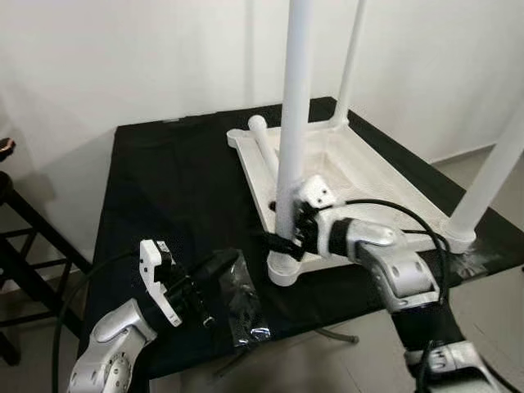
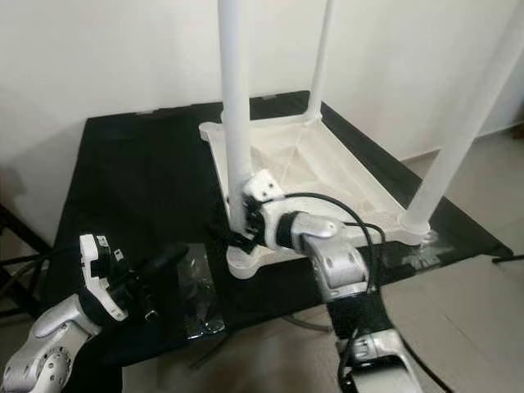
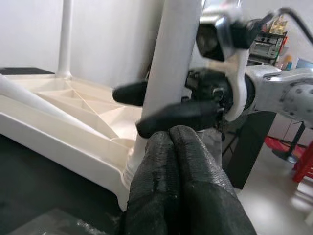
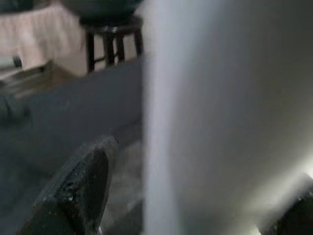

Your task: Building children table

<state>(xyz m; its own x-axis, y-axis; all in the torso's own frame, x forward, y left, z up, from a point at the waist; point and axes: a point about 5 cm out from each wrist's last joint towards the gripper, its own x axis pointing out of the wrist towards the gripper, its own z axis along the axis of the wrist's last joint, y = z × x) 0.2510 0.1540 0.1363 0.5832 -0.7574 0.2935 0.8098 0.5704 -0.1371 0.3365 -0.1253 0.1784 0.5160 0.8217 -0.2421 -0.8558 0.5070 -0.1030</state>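
Lower left: left gripper (image 1: 214, 270) pinched together, holding nothing, over a plastic bag (image 1: 244, 304). Centre: right gripper (image 1: 282, 239) open around the near leg (image 1: 293, 123) of the upturned white table (image 1: 360, 176), on a black surface (image 1: 164, 188).

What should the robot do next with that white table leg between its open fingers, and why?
Probably twist the near upright white plastic leg tighter: the right gripper's open fingers stand either side of it just above its corner socket in the upside-down white tabletop, while one more white leg lies loose inside.
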